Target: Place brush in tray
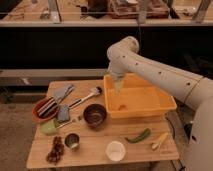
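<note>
Yellow-orange tray [150, 111]: right side of table [100, 146].
Brush [86, 98]: flat on table, just left of tray — likely light, stiff, slim; grasp mid-handle.
Gripper [118, 86]: over tray's left end — open or closed, cannot tell.

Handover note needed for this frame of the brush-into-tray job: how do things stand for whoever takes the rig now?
Gripper: hangs over the left part of the tray, not holding the brush.
Brush: lies on the wooden table just left of the tray, head end toward it.
Done: nothing yet.
Left: go to the brush, grasp it, carry it over, release it in the tray.
</note>
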Controlling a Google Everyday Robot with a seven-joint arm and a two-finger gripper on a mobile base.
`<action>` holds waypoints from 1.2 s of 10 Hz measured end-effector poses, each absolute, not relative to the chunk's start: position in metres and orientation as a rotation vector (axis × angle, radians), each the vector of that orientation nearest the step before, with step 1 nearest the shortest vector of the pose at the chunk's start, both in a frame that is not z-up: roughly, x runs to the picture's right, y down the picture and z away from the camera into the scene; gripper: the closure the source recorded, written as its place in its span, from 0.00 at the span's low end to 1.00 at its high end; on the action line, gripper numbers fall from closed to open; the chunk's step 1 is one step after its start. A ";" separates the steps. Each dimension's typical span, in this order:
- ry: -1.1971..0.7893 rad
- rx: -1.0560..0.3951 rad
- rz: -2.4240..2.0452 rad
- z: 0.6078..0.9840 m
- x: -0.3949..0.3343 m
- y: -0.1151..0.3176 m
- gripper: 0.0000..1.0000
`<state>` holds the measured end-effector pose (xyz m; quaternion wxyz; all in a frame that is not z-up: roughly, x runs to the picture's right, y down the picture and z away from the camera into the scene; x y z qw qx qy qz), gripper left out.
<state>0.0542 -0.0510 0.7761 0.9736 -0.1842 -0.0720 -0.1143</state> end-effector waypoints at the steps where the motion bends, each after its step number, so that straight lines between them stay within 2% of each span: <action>1: -0.145 -0.372 -0.231 0.776 0.054 -0.051 0.20; 12: -0.171 -0.370 -0.277 0.786 0.038 -0.057 0.20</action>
